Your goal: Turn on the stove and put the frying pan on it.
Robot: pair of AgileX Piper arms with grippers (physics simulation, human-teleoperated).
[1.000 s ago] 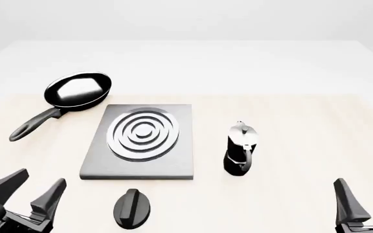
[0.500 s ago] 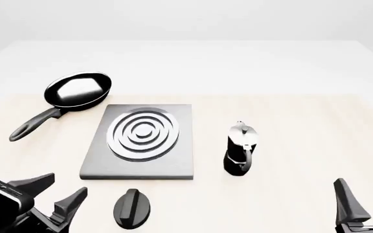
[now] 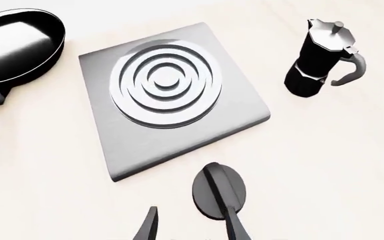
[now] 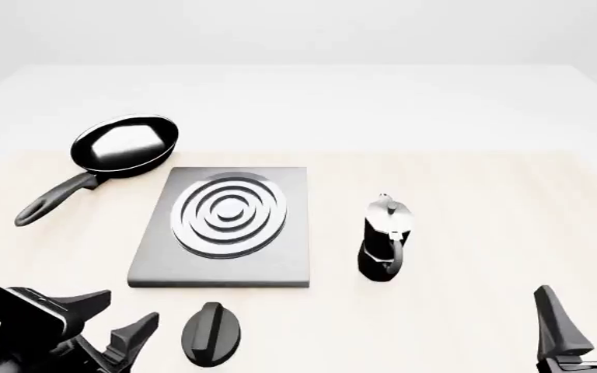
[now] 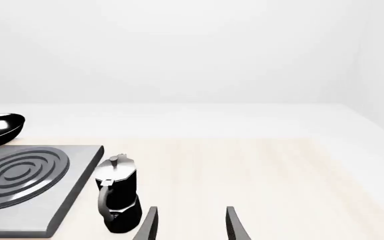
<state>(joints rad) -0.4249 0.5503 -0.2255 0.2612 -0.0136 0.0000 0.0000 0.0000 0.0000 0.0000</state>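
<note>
The stove (image 4: 224,227) is lying flat mid-table, burner rings bare, with its black knob (image 4: 211,334) sitting apart just in front of it. The frying pan (image 4: 125,144) is resting beyond the slab's far left corner, handle trailing leftward. A moka pot (image 4: 385,237) is standing upright to the stove's right. The left gripper (image 4: 106,326) is hovering spread wide beside the knob, gripping nothing; the right gripper (image 4: 586,322) is waiting, parted and empty, near the table's (image 4: 485,194) front right.

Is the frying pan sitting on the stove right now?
No, the frying pan rests on the table beyond the stove's far left corner, and the burner rings are bare.
</note>
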